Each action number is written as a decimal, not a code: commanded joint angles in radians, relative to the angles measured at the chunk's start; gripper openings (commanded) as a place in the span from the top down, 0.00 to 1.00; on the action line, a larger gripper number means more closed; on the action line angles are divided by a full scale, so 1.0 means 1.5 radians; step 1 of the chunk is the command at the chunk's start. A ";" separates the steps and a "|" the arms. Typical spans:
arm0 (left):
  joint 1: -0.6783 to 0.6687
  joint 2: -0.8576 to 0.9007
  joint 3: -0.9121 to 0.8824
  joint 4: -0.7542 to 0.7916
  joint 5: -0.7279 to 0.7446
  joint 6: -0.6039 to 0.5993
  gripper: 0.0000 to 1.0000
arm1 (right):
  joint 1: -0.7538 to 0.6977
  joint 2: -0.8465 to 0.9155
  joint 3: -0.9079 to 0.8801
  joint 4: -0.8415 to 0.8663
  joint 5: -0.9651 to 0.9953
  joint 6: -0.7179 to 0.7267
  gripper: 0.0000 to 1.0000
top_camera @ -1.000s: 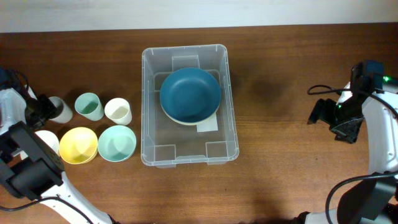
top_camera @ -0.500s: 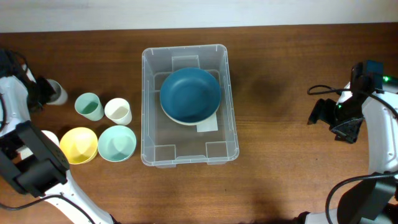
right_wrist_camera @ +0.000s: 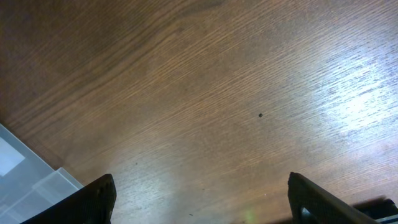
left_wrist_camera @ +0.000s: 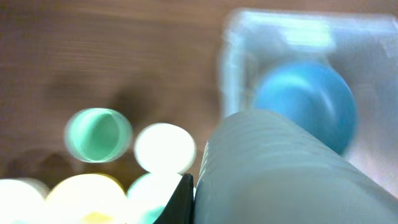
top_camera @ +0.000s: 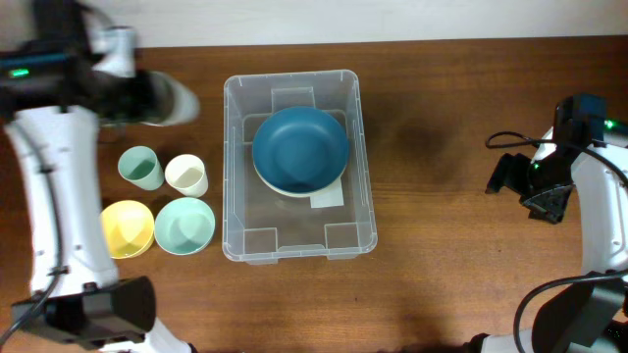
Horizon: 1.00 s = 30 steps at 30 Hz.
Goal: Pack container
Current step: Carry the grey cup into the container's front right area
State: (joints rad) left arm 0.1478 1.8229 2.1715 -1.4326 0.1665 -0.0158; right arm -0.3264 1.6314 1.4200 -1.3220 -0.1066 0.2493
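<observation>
The clear container [top_camera: 231, 172] stands mid-table and holds a dark blue bowl [top_camera: 299, 149] stacked on a cream one. My left gripper [top_camera: 145, 98] is shut on a pale grey cup [top_camera: 174, 101] and holds it in the air, left of the container's far corner. In the blurred left wrist view the cup [left_wrist_camera: 280, 168] fills the lower right, with the container [left_wrist_camera: 249, 37] and blue bowl [left_wrist_camera: 305, 102] beyond. My right gripper [right_wrist_camera: 202, 205] is open and empty over bare wood at the right [top_camera: 520, 186].
Left of the container stand a green cup [top_camera: 140, 167], a cream cup [top_camera: 185, 175], a yellow bowl [top_camera: 125, 228] and a mint bowl [top_camera: 184, 226]. A corner of the container [right_wrist_camera: 18, 186] shows in the right wrist view.
My left arm has swung from the far left edge up and to the right, carrying the pale cup toward the container. The right arm has not moved.
</observation>
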 commanded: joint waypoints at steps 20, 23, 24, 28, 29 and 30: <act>-0.509 0.159 -0.144 -0.012 0.017 0.084 0.99 | 0.004 -0.010 -0.002 -0.001 -0.009 -0.007 0.16; -0.509 0.169 -0.186 0.016 0.017 0.084 0.99 | 0.004 -0.010 -0.002 -0.001 -0.009 -0.007 0.16; -0.509 0.172 -0.202 0.031 0.017 0.084 0.99 | 0.004 -0.010 -0.002 -0.001 -0.010 -0.007 0.16; -0.509 0.173 -0.262 0.093 0.016 0.084 0.99 | 0.004 -0.010 -0.002 -0.001 -0.010 -0.007 0.16; -0.509 0.173 -0.278 0.109 0.016 0.084 0.99 | 0.004 -0.010 -0.002 -0.002 -0.010 -0.007 0.16; -0.509 0.174 -0.293 0.125 0.014 0.084 1.00 | 0.004 -0.010 -0.002 -0.003 -0.010 -0.007 0.16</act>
State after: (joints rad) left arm -0.6125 2.0708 1.7847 -1.2839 0.1871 0.0906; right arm -0.3264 1.6314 1.4200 -1.3231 -0.1146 0.2462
